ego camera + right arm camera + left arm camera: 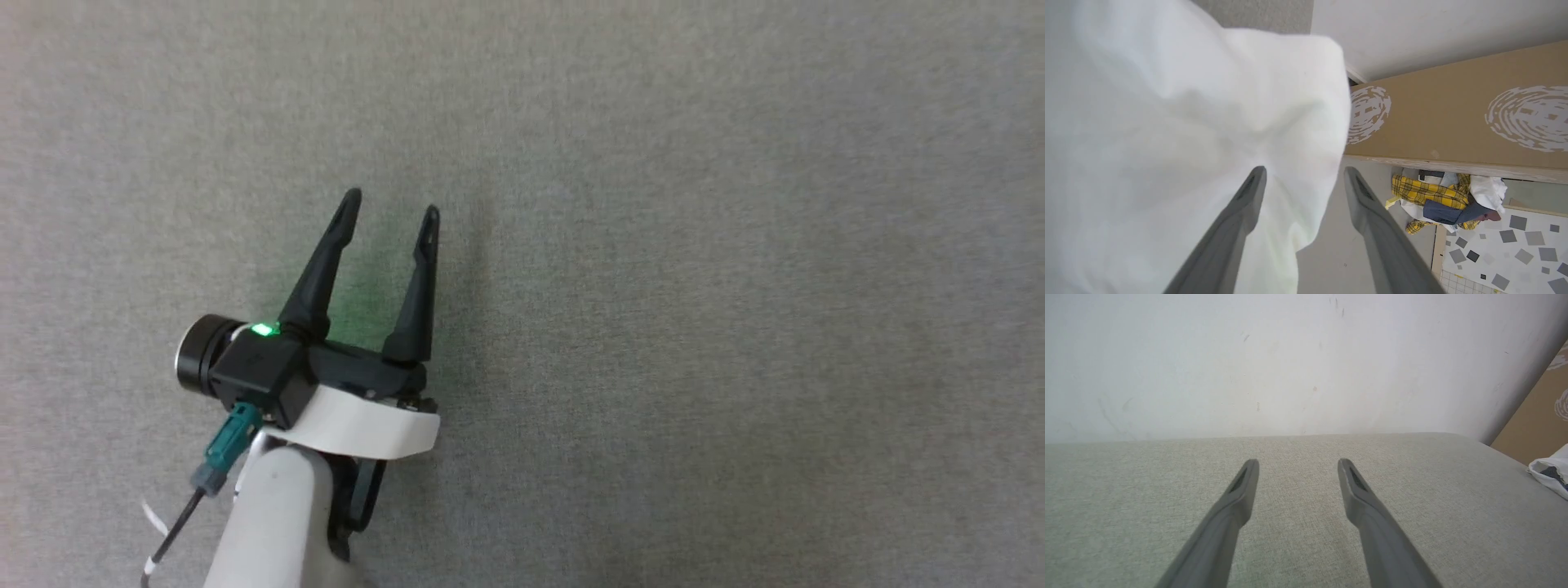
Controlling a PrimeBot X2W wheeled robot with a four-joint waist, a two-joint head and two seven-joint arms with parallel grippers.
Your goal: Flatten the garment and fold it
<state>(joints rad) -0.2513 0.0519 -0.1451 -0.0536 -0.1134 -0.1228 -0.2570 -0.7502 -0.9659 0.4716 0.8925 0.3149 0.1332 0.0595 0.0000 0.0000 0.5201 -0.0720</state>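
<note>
Garment [1167,122]: blurred white cloth from 7 to 1 o'clock in the right wrist view, hanging loose between and past the right gripper [1304,171], fingers spread, no pinch. My read of the risk: it lands bunched, or slides off the grey cushion [735,245] toward the clothes pile [1445,200] at 4 o'clock. Head view gives the left gripper [392,202], spread, holding nothing, at 8 o'clock. Left wrist view adds a white bundle [1549,473] at 3 o'clock, identity unclear.
</note>
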